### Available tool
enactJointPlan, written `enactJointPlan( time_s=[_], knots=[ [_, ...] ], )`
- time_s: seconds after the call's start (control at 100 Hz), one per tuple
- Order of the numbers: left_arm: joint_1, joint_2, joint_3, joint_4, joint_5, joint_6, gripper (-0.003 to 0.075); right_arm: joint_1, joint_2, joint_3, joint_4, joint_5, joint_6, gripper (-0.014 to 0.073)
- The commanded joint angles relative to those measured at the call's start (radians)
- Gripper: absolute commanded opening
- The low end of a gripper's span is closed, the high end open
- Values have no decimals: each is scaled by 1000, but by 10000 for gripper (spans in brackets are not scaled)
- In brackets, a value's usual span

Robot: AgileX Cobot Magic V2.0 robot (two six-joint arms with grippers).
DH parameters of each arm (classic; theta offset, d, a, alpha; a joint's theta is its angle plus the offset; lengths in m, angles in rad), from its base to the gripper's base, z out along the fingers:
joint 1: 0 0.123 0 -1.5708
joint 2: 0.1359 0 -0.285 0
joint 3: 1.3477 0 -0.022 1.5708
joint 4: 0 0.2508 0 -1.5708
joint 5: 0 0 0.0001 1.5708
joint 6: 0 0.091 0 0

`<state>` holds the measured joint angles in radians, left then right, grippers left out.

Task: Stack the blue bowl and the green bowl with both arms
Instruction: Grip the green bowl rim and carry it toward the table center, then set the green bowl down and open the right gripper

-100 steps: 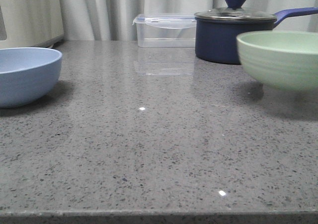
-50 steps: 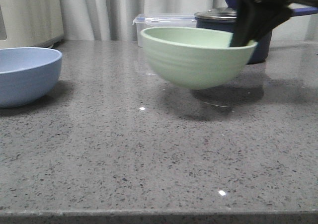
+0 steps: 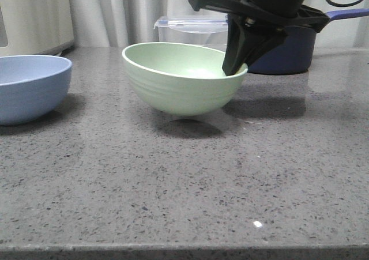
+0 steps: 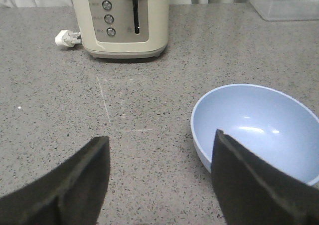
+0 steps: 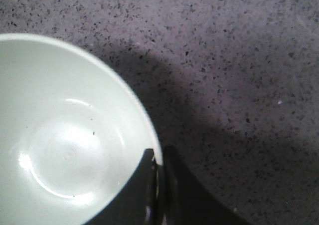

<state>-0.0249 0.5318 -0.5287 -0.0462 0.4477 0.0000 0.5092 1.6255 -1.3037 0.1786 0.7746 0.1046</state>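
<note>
Right claw (image 3: 233, 70) pinches green bowl (image 3: 179, 81) rim — bowl tilted.

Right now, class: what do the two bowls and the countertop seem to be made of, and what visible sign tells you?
Green bowl: likely matte plastic or a similar composite; dull outside, faint ridges, soft glare inside.
Blue bowl: apparently the same matte material; smooth wall, only mild highlights.
Countertop: looks like polished speckled stone or quartz; grey flecks, faint reflections, bright glints.
</note>
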Motion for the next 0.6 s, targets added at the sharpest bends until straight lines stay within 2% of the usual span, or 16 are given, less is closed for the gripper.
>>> enactJointPlan(
  time_s=[0.0,0.14,0.59],
  knots=[
    [0,8,-34,-1,-75,0,438,0,-39,-38,10,-47,-11,71],
    [0,8,-34,-1,-75,0,438,0,-39,-38,10,-47,-11,179],
    [0,8,-34,-1,-75,0,438,-1,-107,-37,2,-13,-11,183]
  ],
)
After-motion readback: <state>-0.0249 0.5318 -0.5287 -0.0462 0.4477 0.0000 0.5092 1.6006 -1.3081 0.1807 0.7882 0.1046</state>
